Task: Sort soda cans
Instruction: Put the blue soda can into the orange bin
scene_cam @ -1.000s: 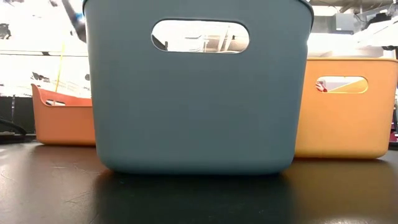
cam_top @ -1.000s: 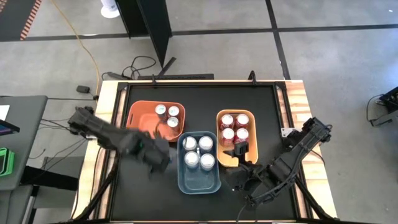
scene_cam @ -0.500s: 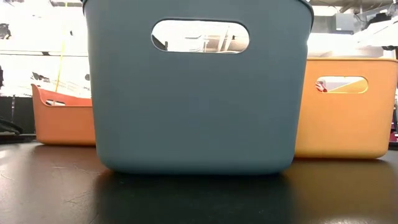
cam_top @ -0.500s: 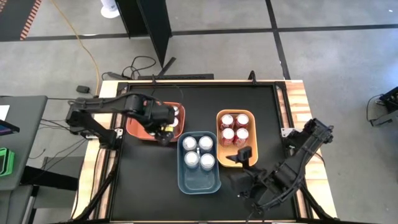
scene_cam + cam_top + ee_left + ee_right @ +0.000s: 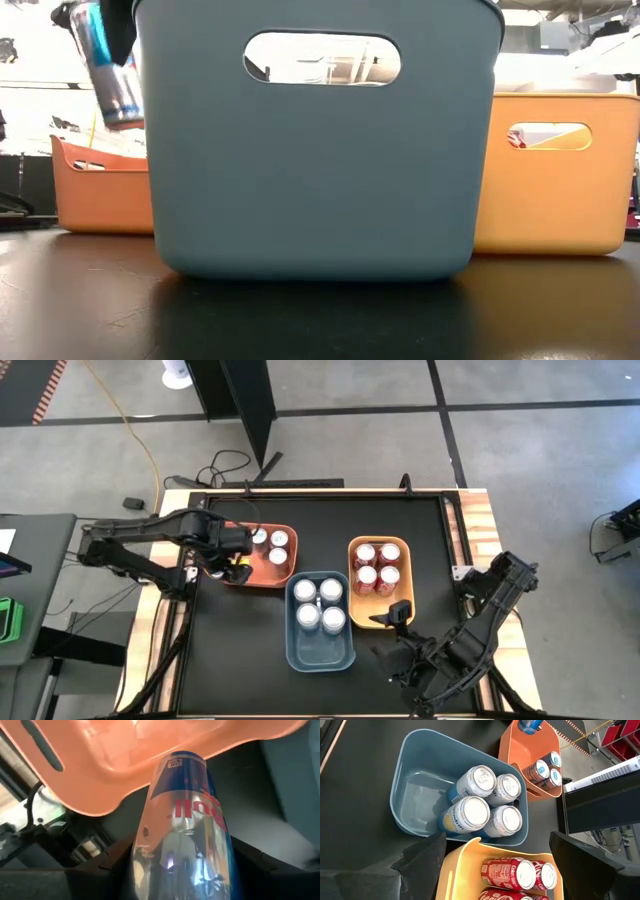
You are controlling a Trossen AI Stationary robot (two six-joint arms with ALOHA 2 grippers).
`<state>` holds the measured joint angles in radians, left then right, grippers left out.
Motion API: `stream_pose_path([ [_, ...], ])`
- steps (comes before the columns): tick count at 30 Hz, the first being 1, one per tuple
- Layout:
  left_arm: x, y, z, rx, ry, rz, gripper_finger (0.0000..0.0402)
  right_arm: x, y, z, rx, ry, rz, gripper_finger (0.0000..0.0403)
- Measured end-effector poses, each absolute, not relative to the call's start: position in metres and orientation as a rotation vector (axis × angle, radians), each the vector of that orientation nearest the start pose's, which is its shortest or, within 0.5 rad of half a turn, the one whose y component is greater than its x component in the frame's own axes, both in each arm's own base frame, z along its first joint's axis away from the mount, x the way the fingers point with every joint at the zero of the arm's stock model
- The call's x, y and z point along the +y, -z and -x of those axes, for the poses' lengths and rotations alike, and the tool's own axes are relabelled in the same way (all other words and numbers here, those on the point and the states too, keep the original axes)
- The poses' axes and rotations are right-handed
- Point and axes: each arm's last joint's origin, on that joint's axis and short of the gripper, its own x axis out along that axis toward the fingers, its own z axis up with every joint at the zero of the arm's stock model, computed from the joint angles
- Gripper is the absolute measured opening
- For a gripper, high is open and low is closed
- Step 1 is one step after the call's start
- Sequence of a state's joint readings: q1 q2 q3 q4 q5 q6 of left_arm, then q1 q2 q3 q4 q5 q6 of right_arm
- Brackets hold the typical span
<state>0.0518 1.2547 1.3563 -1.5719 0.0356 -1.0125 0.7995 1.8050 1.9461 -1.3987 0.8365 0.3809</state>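
My left gripper hangs over the left part of the orange bin, shut on a blue-and-silver soda can. The low view shows that can above the orange bin. Three cans stand in the orange bin's far right corner. The blue bin holds several silver-white cans. The yellow bin holds red cans. My right gripper stands open above the yellow bin's near end, touching nothing. My left gripper pinches the can's side wall between its two fingers, toward the can's upper end. The fingers point down and run along the can. The can hangs below them, slightly tilted, its lower end clear above the orange bin.
The three bins stand close together in the table's middle. Bare black tabletop lies at the near left and along the far side. Wooden rails line the table's sides. Cables lie on the floor behind.
My left gripper has carried the can from beside the blue bin's left side toward the far edge and then left, until it is over the orange bin, rolling its wrist on the way. The can now shows in the low view. My right gripper has edged slightly toward the right.
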Motion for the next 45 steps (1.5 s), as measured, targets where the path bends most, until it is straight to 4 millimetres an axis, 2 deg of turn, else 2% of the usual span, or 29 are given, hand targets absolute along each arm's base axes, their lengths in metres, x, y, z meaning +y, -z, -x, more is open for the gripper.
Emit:
stream_pose_path([
  [4, 0.022, -0.329, -0.183, 1.377, -0.784, 0.88, 0.023, 0.23, -0.371, -0.254, 0.816, 0.194, 0.549, 0.0372],
  [10, 0.048, -0.318, -0.189, 1.414, -0.84, 0.869, 0.023, 0.23, -0.371, -0.255, 0.82, 0.189, 0.57, 0.0372],
  [22, 0.083, -0.272, -0.236, 1.547, -0.747, 0.894, 0.023, 0.228, -0.371, -0.256, 0.827, 0.181, 0.606, 0.0372],
  [30, 0.101, -0.246, -0.253, 1.593, -0.713, 0.884, 0.023, 0.228, -0.364, -0.256, 0.844, 0.184, 0.623, 0.0372],
  [35, 0.106, -0.245, -0.255, 1.562, -0.701, 0.895, 0.023, 0.228, -0.352, -0.257, 0.868, 0.19, 0.647, 0.0372],
  [45, 0.111, -0.244, -0.26, 1.497, -0.695, 0.893, 0.023, 0.229, -0.352, -0.258, 0.859, 0.191, 0.635, 0.0372],
])
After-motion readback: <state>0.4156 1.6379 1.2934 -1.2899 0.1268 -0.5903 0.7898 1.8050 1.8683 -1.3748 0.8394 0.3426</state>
